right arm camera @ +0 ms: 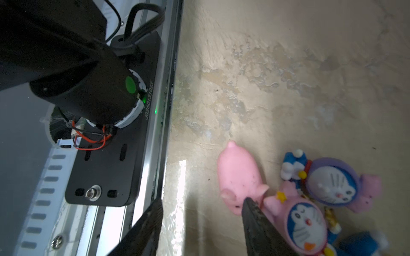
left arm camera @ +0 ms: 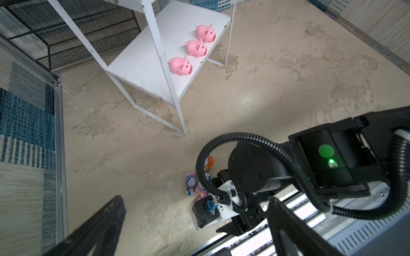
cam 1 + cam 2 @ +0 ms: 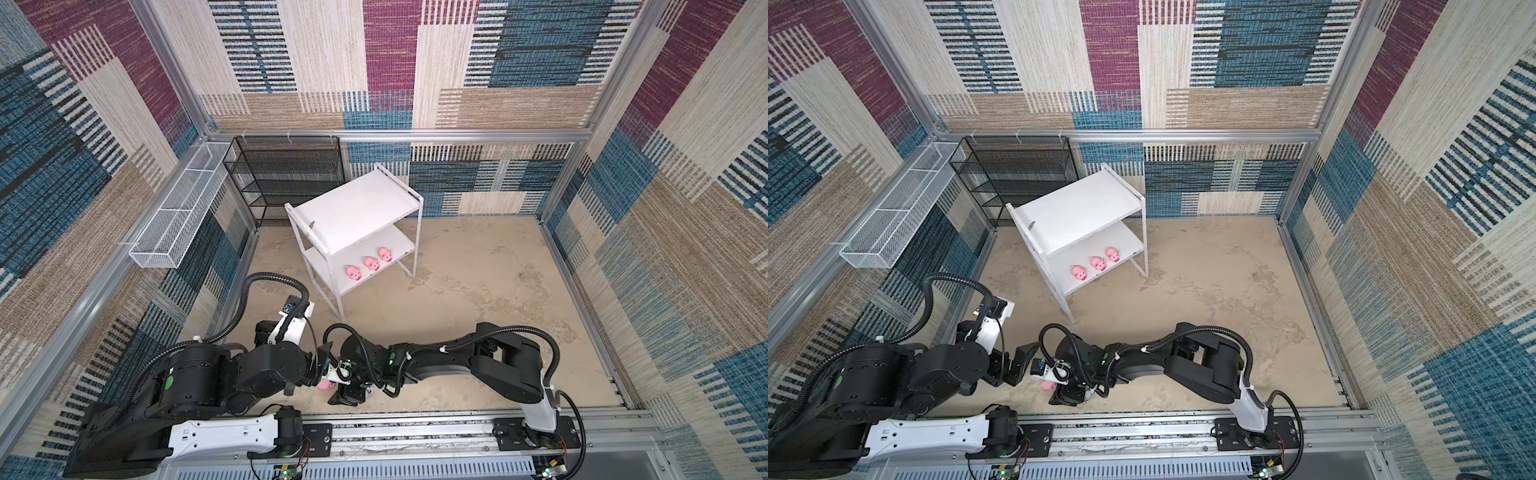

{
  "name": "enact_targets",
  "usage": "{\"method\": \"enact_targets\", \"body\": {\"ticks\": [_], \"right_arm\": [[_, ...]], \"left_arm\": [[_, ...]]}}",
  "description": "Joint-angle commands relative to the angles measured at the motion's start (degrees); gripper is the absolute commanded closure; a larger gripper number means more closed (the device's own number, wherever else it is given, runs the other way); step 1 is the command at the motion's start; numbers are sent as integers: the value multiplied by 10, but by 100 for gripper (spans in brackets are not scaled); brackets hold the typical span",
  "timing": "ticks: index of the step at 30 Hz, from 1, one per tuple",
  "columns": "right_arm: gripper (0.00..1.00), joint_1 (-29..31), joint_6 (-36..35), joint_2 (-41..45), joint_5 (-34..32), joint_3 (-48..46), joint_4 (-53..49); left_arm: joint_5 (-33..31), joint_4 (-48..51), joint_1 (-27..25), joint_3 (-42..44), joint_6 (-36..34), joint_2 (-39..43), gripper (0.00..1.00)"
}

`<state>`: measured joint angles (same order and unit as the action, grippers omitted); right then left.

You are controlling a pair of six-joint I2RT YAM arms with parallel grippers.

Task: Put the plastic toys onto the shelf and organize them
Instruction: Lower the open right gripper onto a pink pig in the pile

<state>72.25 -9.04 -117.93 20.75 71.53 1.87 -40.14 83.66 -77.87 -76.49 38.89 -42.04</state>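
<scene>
The white shelf (image 3: 357, 208) (image 3: 1079, 208) stands at the back, with three pink pigs (image 3: 371, 263) (image 2: 196, 47) in a row on its lower board. Another pig (image 1: 239, 177) (image 3: 325, 385) lies on the floor by the front rail. Beside it lie figurines with a purple hood (image 1: 332, 181), a pink hood (image 1: 306, 223) and an orange hood (image 2: 209, 161). My right gripper (image 1: 203, 210) (image 3: 1067, 395) is low and half open, one fingertip (image 1: 250, 210) at the pig's head and only floor between the jaws. My left gripper (image 2: 196, 198) (image 3: 1021, 361) hangs wide open and empty just left of the pile.
A black mesh rack (image 3: 286, 174) stands in the back left corner behind the shelf. A long white wire basket (image 3: 183, 208) hangs on the left wall. The metal rail (image 3: 415, 432) carrying both arm bases runs along the front edge, close to the toy pile.
</scene>
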Motion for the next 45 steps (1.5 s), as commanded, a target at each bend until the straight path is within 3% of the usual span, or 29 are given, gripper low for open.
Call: {"method": "enact_targets", "body": {"ticks": [1,10,27,41,45], "right_arm": [[40,1,-3,-15,-13,14,-26],[40,-1,7,-16,-61,17,-16],[37,-5,-26,-42,-20,57,-39],[41,-14,-26,-109,-38,152,-51],[37,-22,-27,-111,-41,152,-43]], "left_arm": [[8,35,1,-4,34,12,1],[10,40,1,3,34,24,1],[-8,39,1,22,43,33,1],[-15,39,1,26,38,44,1],[-16,38,1,28,39,48,1]]}}
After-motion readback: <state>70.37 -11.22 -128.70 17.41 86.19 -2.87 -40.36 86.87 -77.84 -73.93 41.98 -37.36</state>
